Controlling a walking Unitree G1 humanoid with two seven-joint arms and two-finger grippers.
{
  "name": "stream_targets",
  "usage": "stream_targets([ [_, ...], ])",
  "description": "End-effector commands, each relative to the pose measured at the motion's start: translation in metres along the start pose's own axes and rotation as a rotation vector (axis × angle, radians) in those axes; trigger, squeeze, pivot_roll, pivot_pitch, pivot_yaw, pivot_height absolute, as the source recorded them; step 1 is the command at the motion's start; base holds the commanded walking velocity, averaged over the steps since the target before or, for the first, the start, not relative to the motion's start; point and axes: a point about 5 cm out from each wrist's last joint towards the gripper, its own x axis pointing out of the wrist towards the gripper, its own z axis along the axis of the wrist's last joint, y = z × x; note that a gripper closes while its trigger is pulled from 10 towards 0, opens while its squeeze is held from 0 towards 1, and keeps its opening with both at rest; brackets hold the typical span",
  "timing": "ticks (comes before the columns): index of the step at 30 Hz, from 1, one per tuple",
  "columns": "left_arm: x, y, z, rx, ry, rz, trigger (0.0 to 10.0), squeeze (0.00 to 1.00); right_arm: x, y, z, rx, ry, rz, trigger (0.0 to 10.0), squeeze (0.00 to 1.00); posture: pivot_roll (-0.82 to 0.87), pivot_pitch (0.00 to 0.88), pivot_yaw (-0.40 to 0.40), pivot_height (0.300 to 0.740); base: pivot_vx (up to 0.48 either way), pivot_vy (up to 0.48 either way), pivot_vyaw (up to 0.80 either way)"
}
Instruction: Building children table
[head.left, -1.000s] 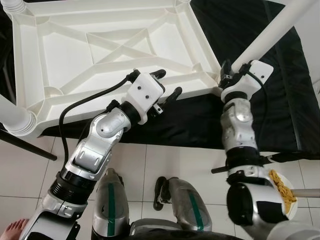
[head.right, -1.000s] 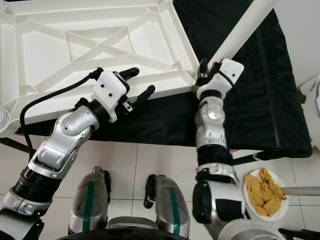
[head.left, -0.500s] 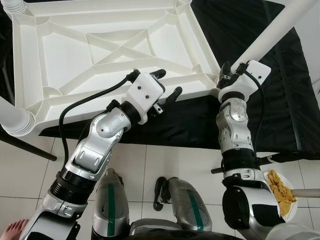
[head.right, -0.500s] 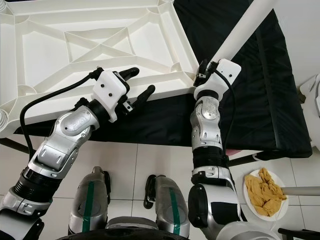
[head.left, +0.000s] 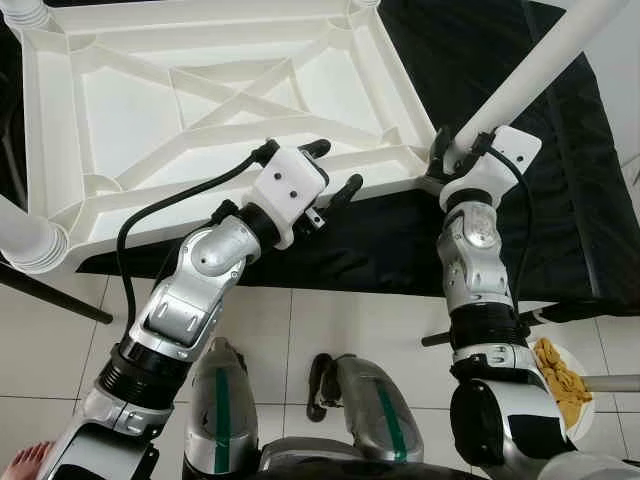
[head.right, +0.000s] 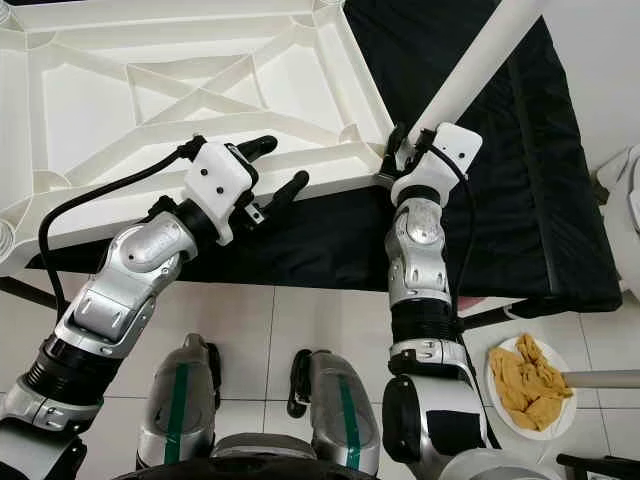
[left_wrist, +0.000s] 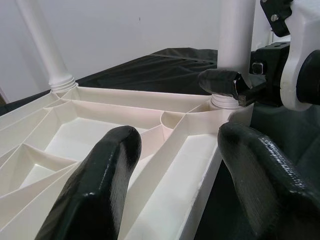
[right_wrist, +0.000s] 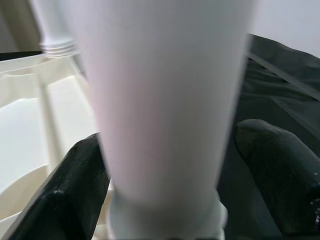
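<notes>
An upturned white table top (head.left: 200, 110) with no legible markings lies ribs-up on black cloth (head.left: 560, 200), the right gripper (head.left: 447, 160) open around a white leg (head.left: 530, 70) at its 3 o'clock corner while the bent left gripper (head.left: 335, 175) straddles the near rim, fingers wide.

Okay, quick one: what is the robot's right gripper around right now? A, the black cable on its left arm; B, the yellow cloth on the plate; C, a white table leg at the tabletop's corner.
C: the right gripper has its black fingers on either side of the white table leg, near the corner socket of the upturned tabletop.
</notes>
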Motion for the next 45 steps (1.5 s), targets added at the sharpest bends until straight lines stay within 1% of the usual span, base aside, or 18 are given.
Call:
stream_targets([
  [1, 0.000, -0.007, -0.001, -0.005, -0.002, -0.074, 10.0, 0.00, 0.000, -0.003, -0.002, 0.003, 0.016, 0.055, 10.0, 0.00, 0.12, 0.012, -0.118, 0.740, 0.000, 0.000, 0.00],
  [2, 0.000, -0.007, -0.001, -0.005, -0.002, -0.074, 10.0, 0.00, 0.000, -0.003, -0.002, 0.003, 0.016, 0.055, 10.0, 0.00, 0.12, 0.012, -0.118, 0.740, 0.000, 0.000, 0.00],
  [5, 0.001, -0.007, -0.001, 0.000, -0.003, -0.076, 10.0, 0.00, 0.002, -0.003, -0.003, -0.021, 0.027, 0.139, 10.0, 0.00, 0.11, 0.007, -0.115, 0.740, 0.000, 0.000, 0.00],
  [6, 0.001, -0.007, -0.001, 0.000, -0.003, -0.076, 10.0, 0.00, 0.002, -0.003, -0.003, -0.021, 0.027, 0.139, 10.0, 0.00, 0.11, 0.007, -0.115, 0.740, 0.000, 0.000, 0.00],
  [8, 0.001, -0.006, 0.001, -0.001, -0.009, -0.076, 10.0, 0.00, 0.006, -0.005, -0.003, -0.035, 0.034, 0.190, 10.0, 0.00, 0.11, 0.008, -0.115, 0.740, 0.000, 0.000, 0.00],
  [11, 0.002, -0.005, 0.001, -0.002, -0.011, -0.075, 10.0, 0.00, 0.009, -0.005, -0.002, -0.049, 0.031, 0.222, 10.0, 0.00, 0.10, 0.010, -0.110, 0.740, 0.000, 0.000, 0.00],
  [12, 0.002, -0.005, 0.001, -0.002, -0.012, -0.075, 10.0, 0.00, 0.011, -0.006, 0.000, -0.064, 0.034, 0.259, 10.0, 0.00, 0.10, 0.010, -0.110, 0.740, 0.000, 0.000, 0.00],
  [13, 0.002, -0.005, 0.001, -0.002, -0.012, -0.075, 10.0, 0.00, 0.011, -0.006, 0.000, -0.064, 0.034, 0.259, 10.0, 0.00, 0.10, 0.010, -0.110, 0.740, 0.000, 0.000, 0.00],
  [14, 0.002, -0.005, 0.002, -0.002, -0.014, -0.074, 10.0, 0.00, 0.015, -0.008, 0.003, -0.076, 0.027, 0.292, 10.0, 0.00, 0.10, 0.011, -0.108, 0.740, 0.000, 0.000, 0.00],
  [15, 0.002, -0.005, 0.002, -0.002, -0.014, -0.074, 10.0, 0.00, 0.015, -0.008, 0.003, -0.076, 0.027, 0.292, 10.0, 0.00, 0.10, 0.011, -0.108, 0.740, 0.000, 0.000, 0.00],
  [18, 0.002, -0.003, 0.004, 0.000, -0.020, -0.071, 10.0, 0.00, 0.026, -0.009, 0.021, -0.123, -0.021, 0.424, 10.0, 0.00, 0.10, 0.021, -0.104, 0.740, 0.000, 0.000, 0.00],
  [20, 0.002, -0.003, 0.004, 0.000, -0.020, -0.071, 10.0, 0.00, 0.026, -0.009, 0.021, -0.123, -0.021, 0.424, 10.0, 0.00, 0.10, 0.021, -0.104, 0.740, 0.000, 0.000, 0.00],
  [23, 0.002, -0.002, 0.005, 0.002, -0.020, -0.067, 10.0, 0.00, 0.031, -0.012, 0.028, -0.156, -0.034, 0.511, 10.0, 0.00, 0.11, 0.031, -0.107, 0.740, 0.000, 0.000, 0.00],
  [26, 0.002, -0.002, 0.005, 0.002, -0.020, -0.063, 10.0, 0.00, 0.033, -0.014, 0.029, -0.172, -0.030, 0.541, 10.0, 0.00, 0.11, 0.036, -0.107, 0.740, 0.000, 0.000, 0.00],
  [28, 0.002, -0.001, 0.006, 0.000, -0.020, -0.053, 10.0, 0.00, 0.036, -0.018, 0.029, -0.192, -0.009, 0.594, 10.0, 0.00, 0.11, 0.044, -0.111, 0.740, 0.000, 0.000, 0.00],
  [37, 0.000, 0.001, 0.006, -0.001, -0.018, -0.044, 10.0, 0.00, 0.037, -0.021, 0.029, -0.196, 0.004, 0.640, 10.0, 0.00, 0.12, 0.053, -0.114, 0.740, 0.000, 0.000, 0.00],
  [39, 0.000, 0.002, 0.006, -0.001, -0.016, -0.039, 10.0, 0.00, 0.037, -0.023, 0.029, -0.186, 0.012, 0.689, 10.0, 0.00, 0.12, 0.056, -0.113, 0.740, 0.000, 0.000, 0.00],
  [45, -0.001, 0.002, 0.006, -0.001, -0.013, -0.041, 10.0, 0.00, 0.036, -0.025, 0.027, -0.165, 0.018, 0.736, 10.0, 0.00, 0.12, 0.058, -0.109, 0.740, 0.000, 0.000, 0.00],
])
